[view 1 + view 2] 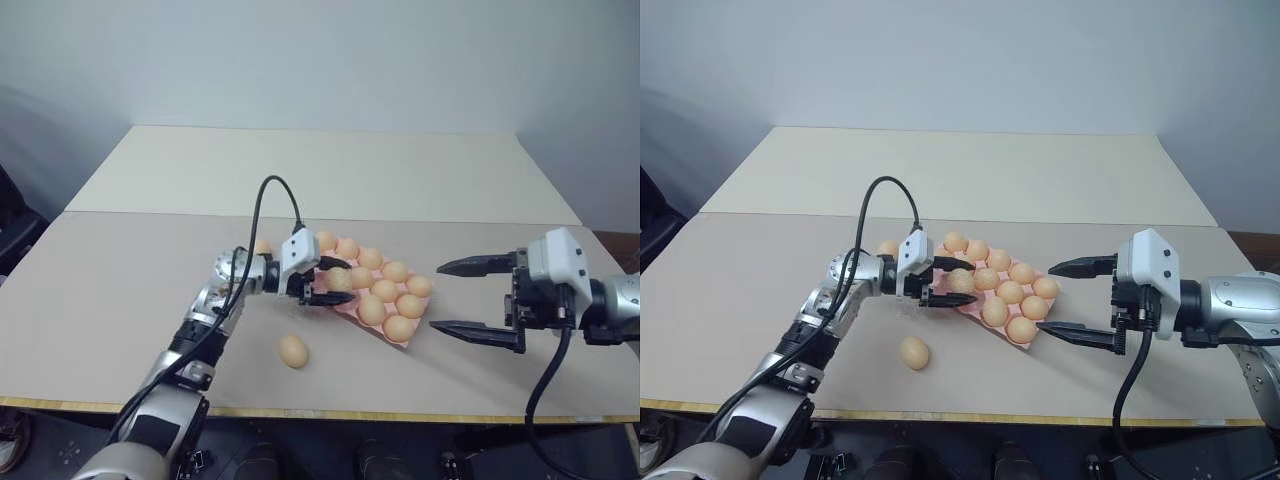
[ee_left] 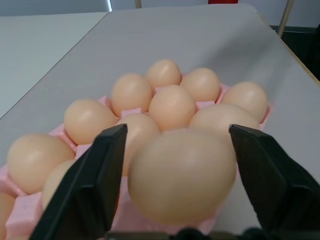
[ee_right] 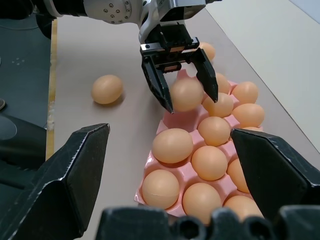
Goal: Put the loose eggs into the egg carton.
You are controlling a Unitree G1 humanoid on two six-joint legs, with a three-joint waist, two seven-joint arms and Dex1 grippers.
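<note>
Nearest the front edge of the worktop (image 1: 120, 330) lies one loose egg (image 1: 293, 350), on its side, well short of the left tool (image 1: 335, 282) and off to its near side. It rests free, untouched, so it looks like the next one to be fetched.

The left tool reaches in level across the near corner of the egg carton (image 1: 405, 343). Its two fingers (image 2: 95, 185) stand apart with an egg (image 2: 182, 175) between them, over a cup at the carton's edge. In the left wrist view there is a sliver of gap between each finger and the shell, so the grip looks to be letting go: the egg is being set into that cup rather than carried. Whether it already sits fully down in the cup I cannot tell.

Just past the left tool's fingertips the carton holds its other eggs (image 3: 172, 145), seated upright in their rows, each in its own cup, which is why they keep still. Most cups seem taken.

On the far side of the carton from the left tool, the right tool (image 1: 470, 298) hangs above the worktop with its fingers wide apart and nothing between them, pointing back toward the carton. It seems parked clear so the left arm has room to work.

Behind the left tool's wrist another egg (image 1: 262, 246) lies on the worktop, partly hidden.
</note>
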